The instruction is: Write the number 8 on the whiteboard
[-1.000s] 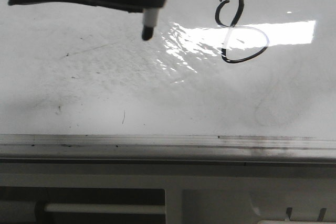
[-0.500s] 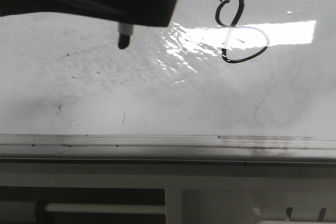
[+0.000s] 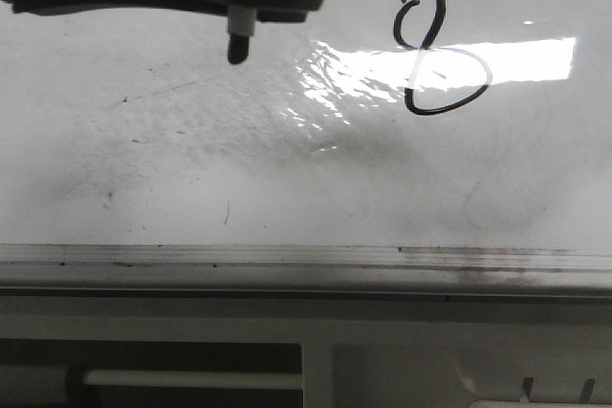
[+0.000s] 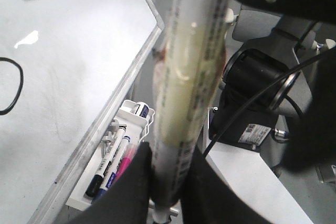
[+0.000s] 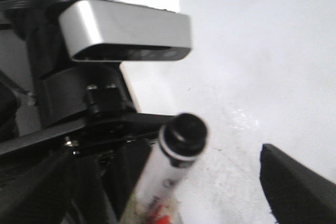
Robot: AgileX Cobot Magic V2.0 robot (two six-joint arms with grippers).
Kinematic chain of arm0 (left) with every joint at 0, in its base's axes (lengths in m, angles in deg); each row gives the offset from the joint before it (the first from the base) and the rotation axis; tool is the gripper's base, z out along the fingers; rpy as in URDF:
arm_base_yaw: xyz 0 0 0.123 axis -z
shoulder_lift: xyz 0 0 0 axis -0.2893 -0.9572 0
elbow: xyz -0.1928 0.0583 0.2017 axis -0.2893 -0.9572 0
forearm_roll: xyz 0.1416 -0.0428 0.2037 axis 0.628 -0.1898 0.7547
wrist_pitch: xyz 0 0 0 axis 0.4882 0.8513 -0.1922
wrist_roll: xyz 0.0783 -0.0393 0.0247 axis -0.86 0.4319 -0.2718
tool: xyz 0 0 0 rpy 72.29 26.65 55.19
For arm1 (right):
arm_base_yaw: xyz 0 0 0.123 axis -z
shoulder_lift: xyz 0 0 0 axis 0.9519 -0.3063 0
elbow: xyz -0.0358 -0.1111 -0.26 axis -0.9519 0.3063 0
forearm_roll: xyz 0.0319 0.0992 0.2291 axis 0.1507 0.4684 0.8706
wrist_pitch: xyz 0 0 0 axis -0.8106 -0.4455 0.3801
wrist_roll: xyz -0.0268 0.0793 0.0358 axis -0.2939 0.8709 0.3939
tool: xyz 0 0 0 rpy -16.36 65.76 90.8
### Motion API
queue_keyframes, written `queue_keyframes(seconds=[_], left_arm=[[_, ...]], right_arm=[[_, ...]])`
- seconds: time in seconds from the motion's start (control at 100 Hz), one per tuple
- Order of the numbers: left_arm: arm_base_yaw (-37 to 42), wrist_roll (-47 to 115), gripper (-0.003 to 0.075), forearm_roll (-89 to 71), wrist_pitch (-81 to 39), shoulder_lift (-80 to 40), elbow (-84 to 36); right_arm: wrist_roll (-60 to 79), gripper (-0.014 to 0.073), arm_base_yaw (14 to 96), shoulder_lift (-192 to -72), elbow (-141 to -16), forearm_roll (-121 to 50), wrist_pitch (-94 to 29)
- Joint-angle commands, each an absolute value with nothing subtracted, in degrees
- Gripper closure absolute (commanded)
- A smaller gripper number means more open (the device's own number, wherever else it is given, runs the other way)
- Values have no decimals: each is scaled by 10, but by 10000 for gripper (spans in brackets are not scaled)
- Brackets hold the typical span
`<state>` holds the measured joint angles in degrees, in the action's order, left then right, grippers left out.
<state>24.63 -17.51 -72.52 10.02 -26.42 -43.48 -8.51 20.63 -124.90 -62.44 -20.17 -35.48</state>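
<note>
The whiteboard fills the front view, and the black number 8 is drawn at its upper right. My left gripper hangs at the top left, shut on a taped marker whose black tip points down, well left of the 8. In the left wrist view my left gripper clamps the marker beside the whiteboard; part of the 8 shows. My right gripper is open around the marker's black back end; one of its fingers stands clear of it.
A silver edge rail runs along the board's lower edge. A white holder with several spare pens sits beside the board. The left wrist's silver camera is close to my right gripper. Dark arm parts and cables lie behind.
My left gripper has carried the marker tip leftward, further from the 8, then slightly up. The 8 is unchanged.
</note>
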Motion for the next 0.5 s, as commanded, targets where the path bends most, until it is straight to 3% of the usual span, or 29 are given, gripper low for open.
queue_keyframes(seconds=[0.0, 0.12, 0.29, 0.49], left_arm=[[249, -127, 741, -765, 68, -258, -420], [249, -53, 741, -765, -35, -258, -420], [250, -13, 741, -765, -141, -261, -419], [289, -13, 741, -793, -226, -304, -418]], right_arm=[[-89, 23, 245, -1214, -643, -194, -378], [-89, 205, 307, -1164, -643, -194, -349], [-89, 667, 364, -1110, -643, -195, -309], [-88, 657, 376, -1103, -643, -196, -300]])
